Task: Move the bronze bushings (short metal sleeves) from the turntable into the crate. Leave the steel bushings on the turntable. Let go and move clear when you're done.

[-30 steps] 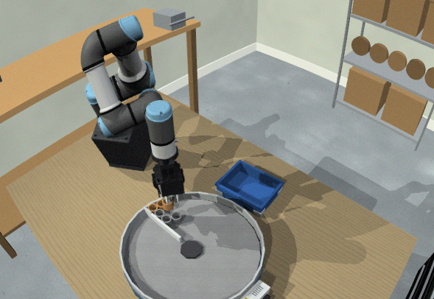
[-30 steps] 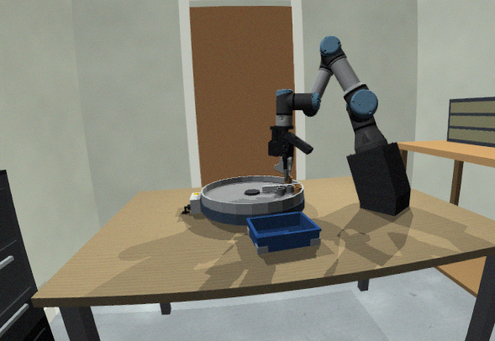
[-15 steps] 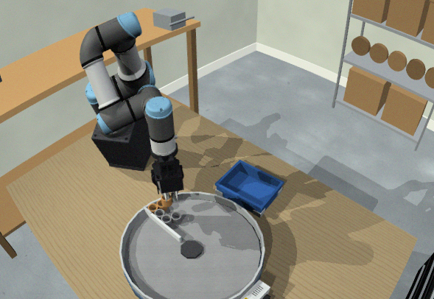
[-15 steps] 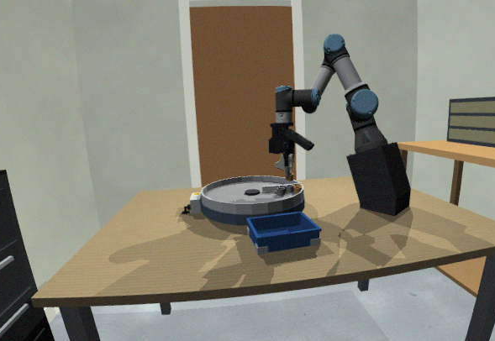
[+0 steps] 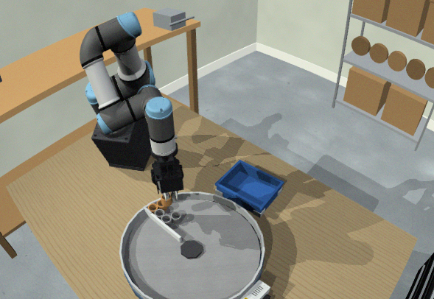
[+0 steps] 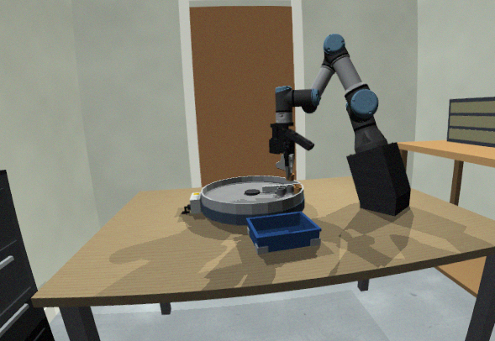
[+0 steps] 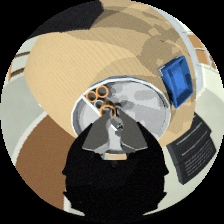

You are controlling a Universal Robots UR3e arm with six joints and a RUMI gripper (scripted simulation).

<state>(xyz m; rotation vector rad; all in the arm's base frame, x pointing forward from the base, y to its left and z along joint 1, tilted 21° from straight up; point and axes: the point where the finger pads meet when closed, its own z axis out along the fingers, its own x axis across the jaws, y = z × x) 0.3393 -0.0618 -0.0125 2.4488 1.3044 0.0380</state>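
The hand (image 5: 168,195) grips a bronze bushing (image 5: 166,200) above the turntable (image 5: 214,254).

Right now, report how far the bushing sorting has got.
Done: nothing yet; the crate holds no bushings. In hand: the gripper is shut on one bronze bushing, raised above the turntable. Left: two bronze bushings remain by the rim; the steel bushings stay there.
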